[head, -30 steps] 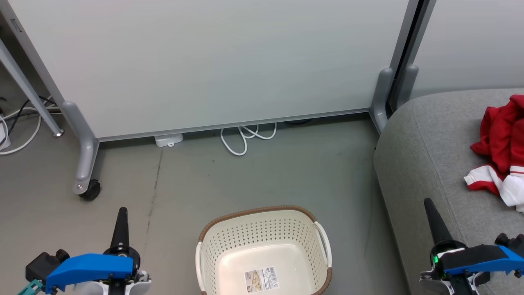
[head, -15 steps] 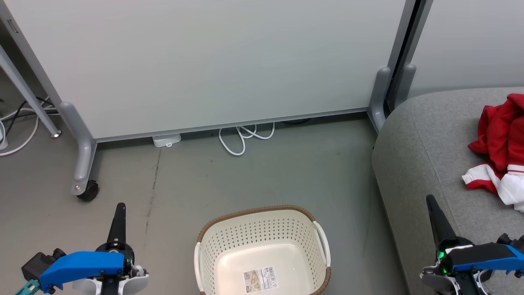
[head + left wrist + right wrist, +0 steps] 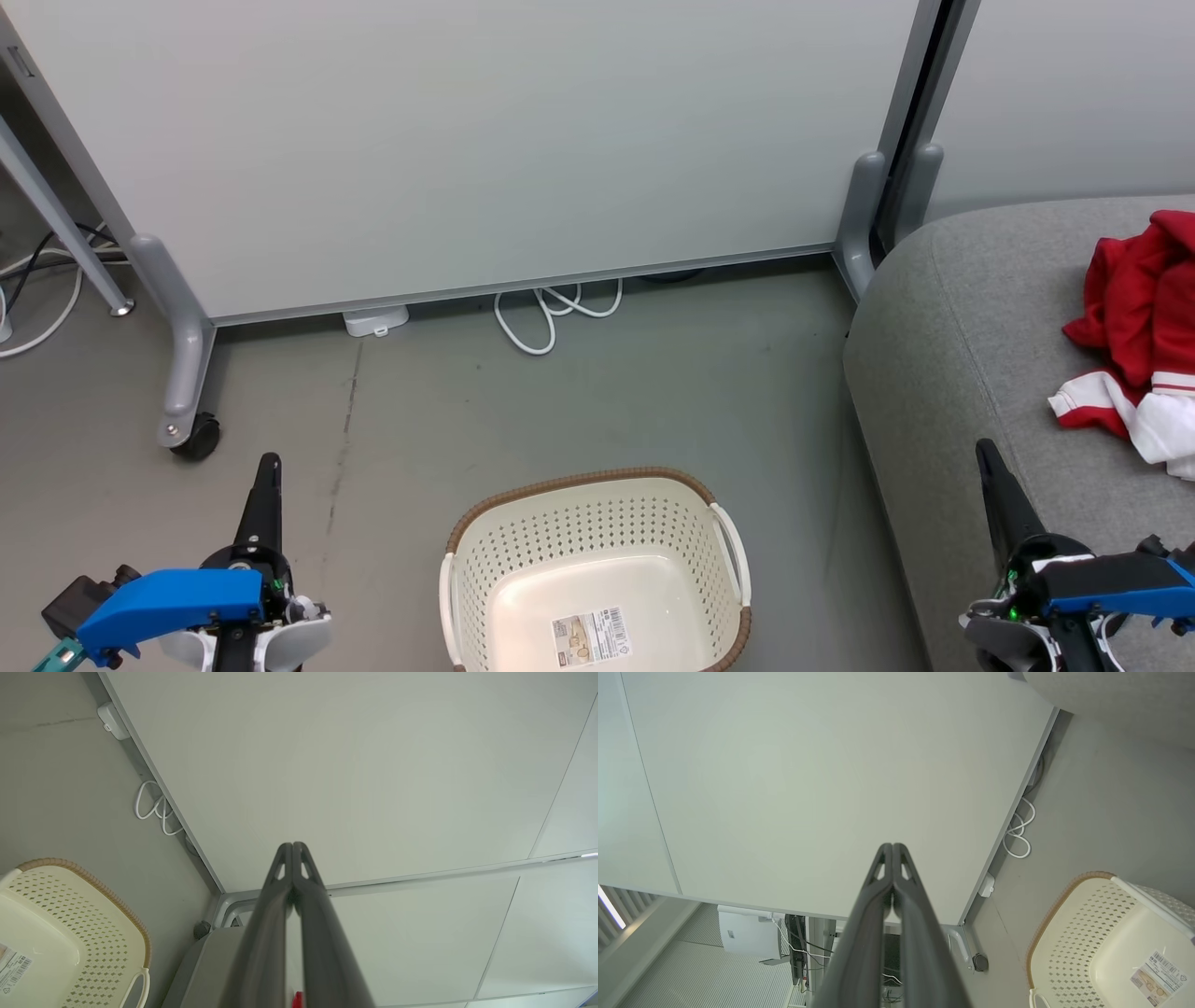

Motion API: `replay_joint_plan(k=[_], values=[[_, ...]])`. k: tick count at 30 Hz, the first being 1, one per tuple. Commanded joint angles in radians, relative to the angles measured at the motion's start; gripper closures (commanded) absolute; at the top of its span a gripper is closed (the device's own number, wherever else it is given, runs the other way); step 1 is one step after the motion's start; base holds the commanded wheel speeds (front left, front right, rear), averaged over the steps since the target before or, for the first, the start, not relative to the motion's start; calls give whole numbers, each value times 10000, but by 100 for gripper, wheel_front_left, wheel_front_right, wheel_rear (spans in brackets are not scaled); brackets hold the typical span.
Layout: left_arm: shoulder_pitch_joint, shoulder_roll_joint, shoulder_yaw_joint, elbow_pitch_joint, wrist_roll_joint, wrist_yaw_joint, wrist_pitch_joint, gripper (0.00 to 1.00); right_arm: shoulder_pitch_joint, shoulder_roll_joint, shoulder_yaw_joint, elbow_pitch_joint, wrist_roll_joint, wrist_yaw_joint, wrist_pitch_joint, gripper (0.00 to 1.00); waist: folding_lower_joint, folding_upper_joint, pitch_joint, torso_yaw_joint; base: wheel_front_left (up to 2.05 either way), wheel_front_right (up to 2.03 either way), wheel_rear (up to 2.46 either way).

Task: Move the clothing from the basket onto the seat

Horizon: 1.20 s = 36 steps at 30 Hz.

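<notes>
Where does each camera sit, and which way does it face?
Head view: on the head, looking forward and down at laundry basket, sofa seat and clothing; left gripper and right gripper show.
Left wrist view: on the left wrist, looking along shut fingers at the partition.
Right wrist view: on the right wrist, likewise.
All three share the laundry basket.
</notes>
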Motion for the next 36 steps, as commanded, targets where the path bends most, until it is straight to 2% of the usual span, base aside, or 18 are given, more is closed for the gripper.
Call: replay_joint_plan(k=[1, 26, 36], values=[[-206, -5, 64, -91, -135, -26, 32, 100, -184, -29, -23, -76, 182, 3, 43, 100, 0, 0, 0, -3, 0, 0, 0], [-239, -67, 321, -362, -1691, -32, 497, 100, -239, -32, -127, -83, 1865, 4, 309, 100, 0, 0, 11, -123, 0, 0, 0], [-223, -65, 318, -358, -1666, -32, 498, 100, -238, -32, -123, -80, 1839, 4, 312, 100, 0, 0, 12, -124, 0, 0, 0]])
